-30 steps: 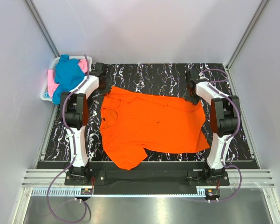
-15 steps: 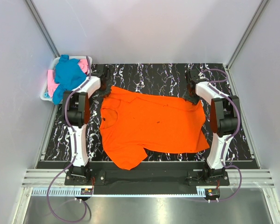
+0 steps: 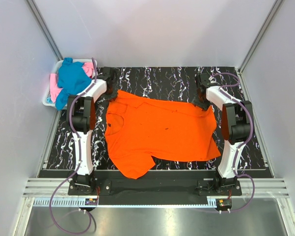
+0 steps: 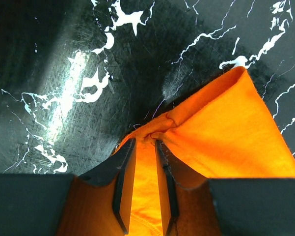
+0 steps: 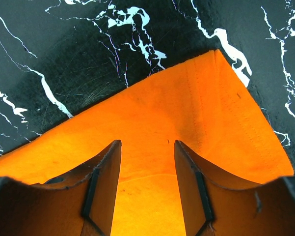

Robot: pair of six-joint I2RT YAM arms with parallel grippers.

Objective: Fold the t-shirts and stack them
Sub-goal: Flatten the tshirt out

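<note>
Orange shirt (image 3: 162, 130) spread flat on table (image 3: 157, 78), collar toward my left arm. My left gripper (image 4: 144, 143) at far-left corner, fingers narrow astride bunched cloth; cannot tell whether pinching. My right gripper (image 5: 147, 143) over far-right corner, fingers apart, holding nothing. Teal shirt (image 3: 71, 78), pink shirt (image 3: 54, 89) heaped in basket (image 3: 47, 100).

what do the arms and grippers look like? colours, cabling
The left arm and right arm: white shells, black joint housings, black bases. A purple cable loops along each. The left gripper and right gripper are black, each with two flat tapered fingers.
</note>
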